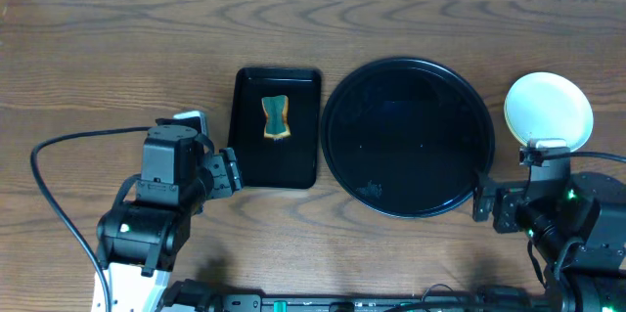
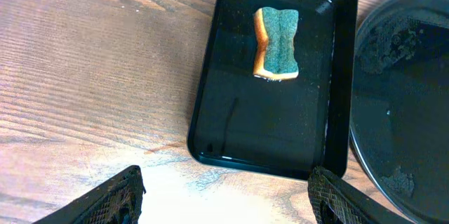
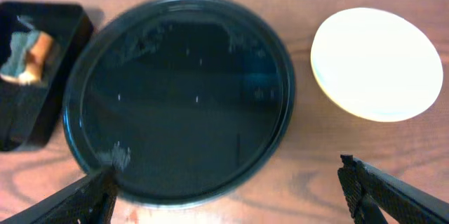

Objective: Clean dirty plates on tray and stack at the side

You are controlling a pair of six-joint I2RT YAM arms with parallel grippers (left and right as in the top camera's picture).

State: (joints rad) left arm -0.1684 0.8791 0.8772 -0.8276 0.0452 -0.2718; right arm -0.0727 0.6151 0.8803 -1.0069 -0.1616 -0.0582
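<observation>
Plates point(image 1: 548, 110) sit in a stack on the desk point(image 1: 117, 48), just beside the right edge of the round tray point(image 1: 337, 121) and not touching it. They are toward the far right of my reach.

From overhead the stack reads as one pale disc. My right wrist view adds a thin pale yellow rim peeking out on the left under the whitish-mint top plate; I cannot count the plates from it. My left wrist view misses the plates altogether. It shows the rectangular tray point(image 2: 210, 104) and the sponge point(image 2: 277, 43) in its far half, green face up with an orange-yellow side showing. It also catches cloudy smears on the round tray's gloss. Only the overhead shows both my arms and the cable point(image 1: 59, 151) looping off the left one.

I can read no writing anywhere.

The plates lie flat with the hollow side up. Being round, they have no long axis.

My left tool point(image 2: 226, 178) is partly open and holds nothing, at the near end of the rectangular tray. My right tool point(image 3: 226, 171) is spread wide and holds nothing, near the round tray's near rim.
</observation>
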